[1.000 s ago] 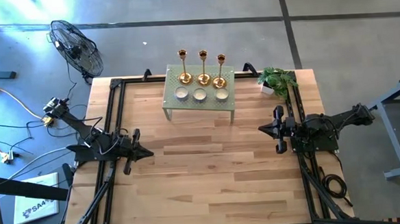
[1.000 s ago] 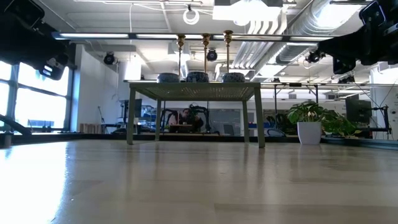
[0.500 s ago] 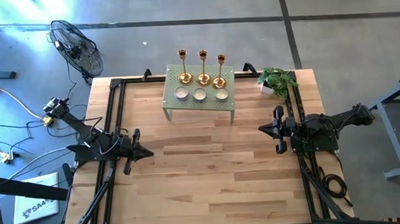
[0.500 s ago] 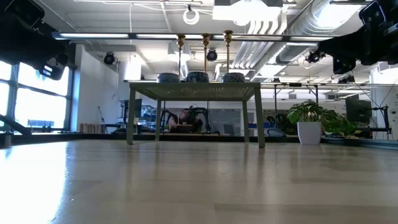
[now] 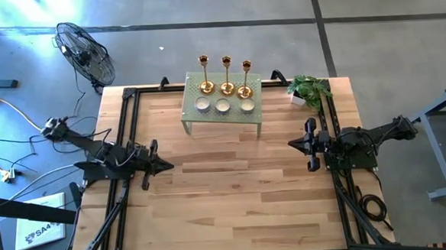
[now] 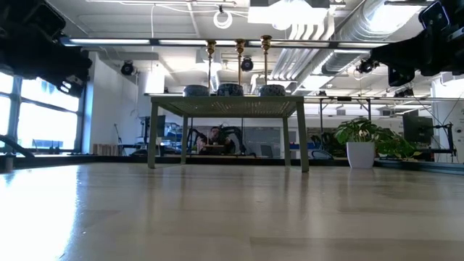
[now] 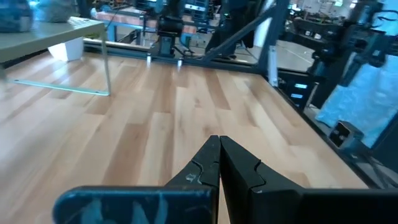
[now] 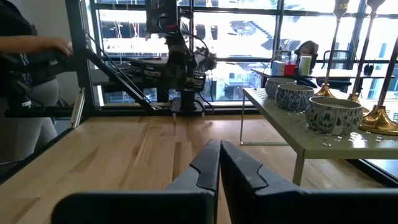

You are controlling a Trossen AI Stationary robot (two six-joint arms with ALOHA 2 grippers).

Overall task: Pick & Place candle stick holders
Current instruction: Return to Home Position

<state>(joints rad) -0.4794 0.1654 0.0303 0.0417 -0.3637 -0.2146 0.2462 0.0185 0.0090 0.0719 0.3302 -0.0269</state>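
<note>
Now: three gold candlesticks (image 5: 226,76) on shelf (image 5: 216,116) at 12 o'clock of counter (image 5: 234,193); left jaws at 9, right jaws at 3, both clenched, empty.

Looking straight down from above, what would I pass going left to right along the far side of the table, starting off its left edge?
Floor fan → small shelf → left candle holder → middle candle holder → right candle holder → potted plant.
</note>
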